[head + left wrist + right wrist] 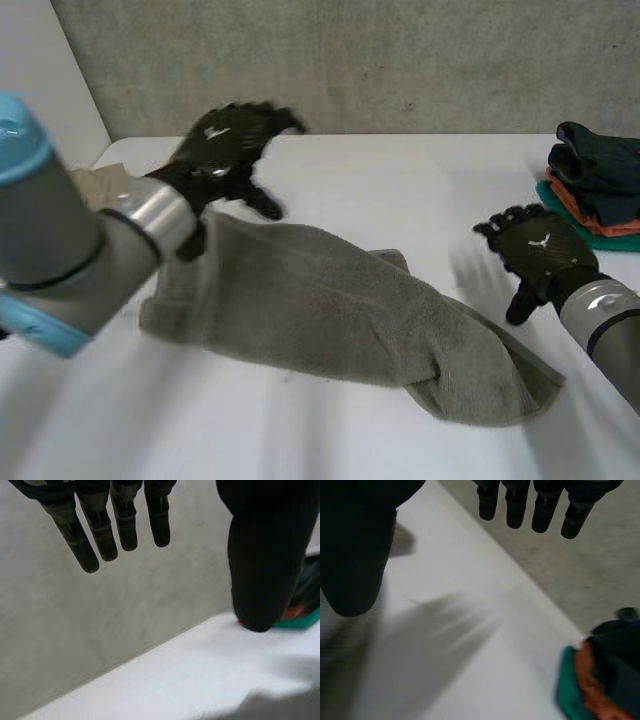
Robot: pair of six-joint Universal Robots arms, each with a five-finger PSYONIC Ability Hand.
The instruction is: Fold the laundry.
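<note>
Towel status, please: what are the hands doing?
Both open, empty: left hand, right hand. Between them, towel rumpled, unfolded. Off aside, folded stack.

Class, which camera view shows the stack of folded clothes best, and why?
The head view: the stack of folded clothes shows its dark, orange and teal layers. The right wrist view catches one end; in the left wrist view the thumb of the left hand covers most of it.

On the white table (400, 180): a rumpled grey towel (330, 310); well right of the towel and further back, a stack of folded clothes (600, 190), dark over orange over teal.
</note>
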